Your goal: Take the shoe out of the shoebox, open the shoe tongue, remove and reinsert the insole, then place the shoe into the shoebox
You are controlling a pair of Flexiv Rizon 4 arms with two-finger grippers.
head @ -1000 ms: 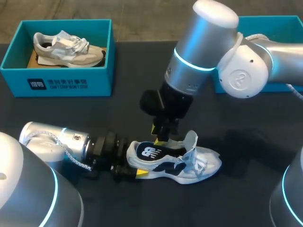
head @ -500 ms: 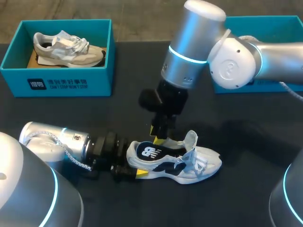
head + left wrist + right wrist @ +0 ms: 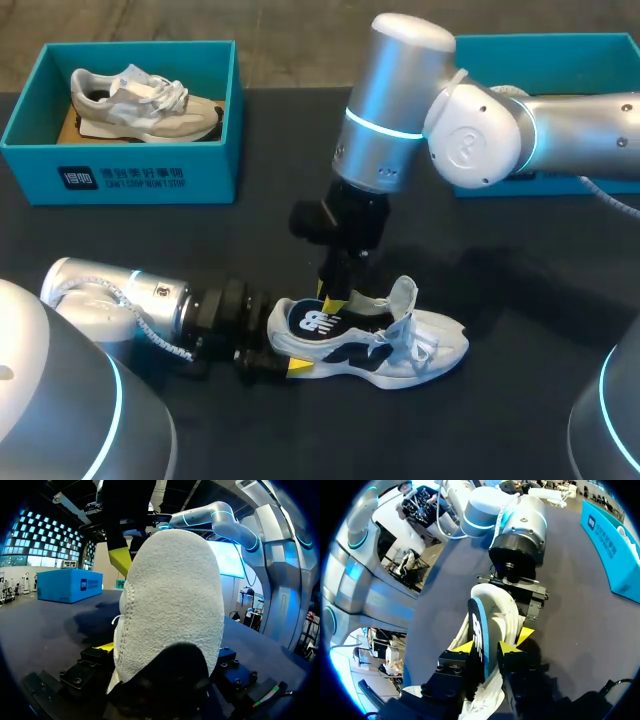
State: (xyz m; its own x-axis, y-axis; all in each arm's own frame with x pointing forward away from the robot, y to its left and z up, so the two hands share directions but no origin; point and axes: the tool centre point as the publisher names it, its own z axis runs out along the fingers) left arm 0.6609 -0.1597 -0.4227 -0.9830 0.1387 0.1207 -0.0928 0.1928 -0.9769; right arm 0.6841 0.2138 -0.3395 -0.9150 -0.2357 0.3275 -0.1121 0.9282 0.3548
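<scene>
white and navy mesh sneaker [image 3: 400, 345] is lying near-centre on the black table [image 3: 520, 300], the left gripper [image 3: 283, 350] clamping its heel, the right gripper [image 3: 485, 649] pinching the dark blue flat insole [image 3: 479, 635] standing out of its opening.

Robotics lab: 2 robot arms [image 3: 400, 100] at blk table [image 3: 520, 260] (teal shoeboxes [image 3: 120, 180]).
</scene>
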